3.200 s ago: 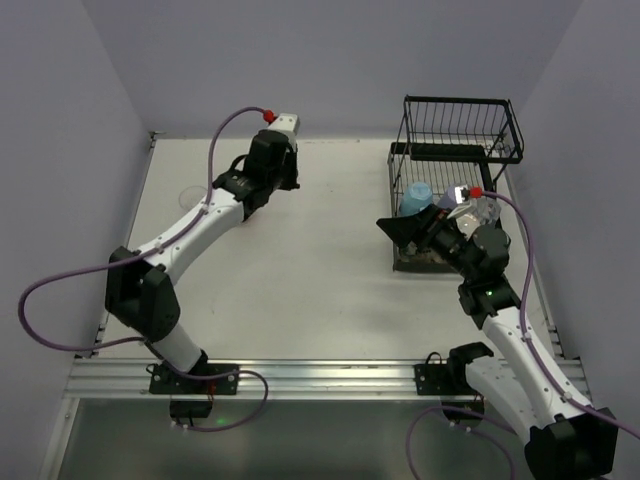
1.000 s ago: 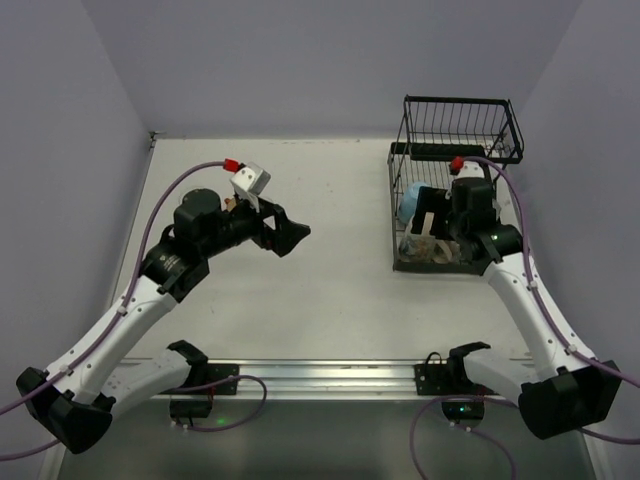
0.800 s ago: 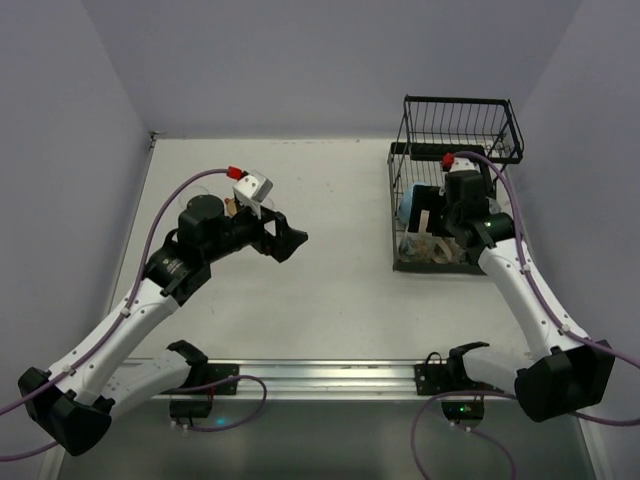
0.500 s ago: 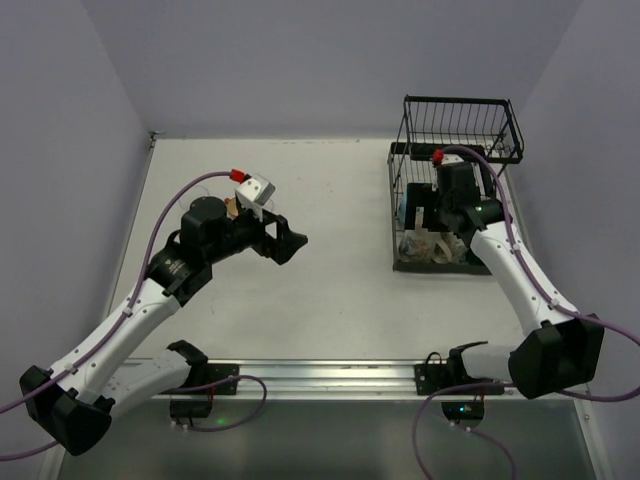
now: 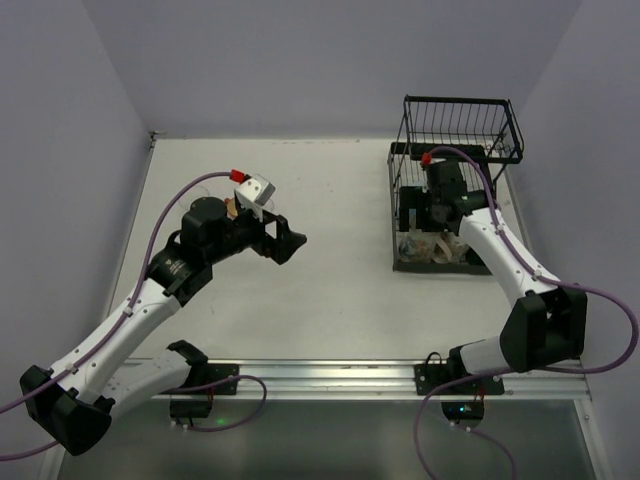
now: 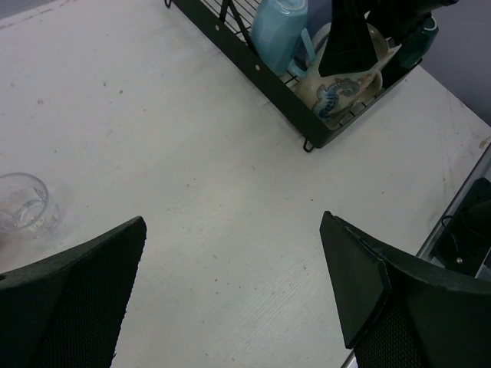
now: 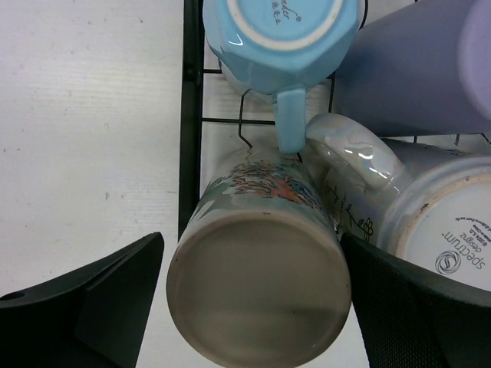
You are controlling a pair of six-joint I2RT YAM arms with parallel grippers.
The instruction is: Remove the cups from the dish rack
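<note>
The black wire dish rack [image 5: 457, 101] stands at the far right of the table. In the right wrist view its lower tray holds upside-down cups: a beige painted mug [image 7: 259, 285], a light blue mug [image 7: 274, 31], a white mug [image 7: 449, 222] and a lavender cup [image 7: 414, 69]. My right gripper [image 7: 252, 244] is open, with one finger on each side of the beige mug's base. My left gripper [image 5: 291, 240] hovers open over bare table at the middle left, holding nothing. A clear glass [image 6: 23, 207] stands on the table, left of the left gripper.
The rack's raised upper basket [image 5: 462, 128] overhangs the far end of the tray, just beyond my right wrist. The rack's black side rail [image 7: 192, 115] runs close beside the beige mug. A metal rail [image 5: 320, 375] edges the near side of the table.
My right arm has come down over the rack's lower tray, so its gripper now hangs above the cups. The left arm has also moved, and its gripper has opened.
</note>
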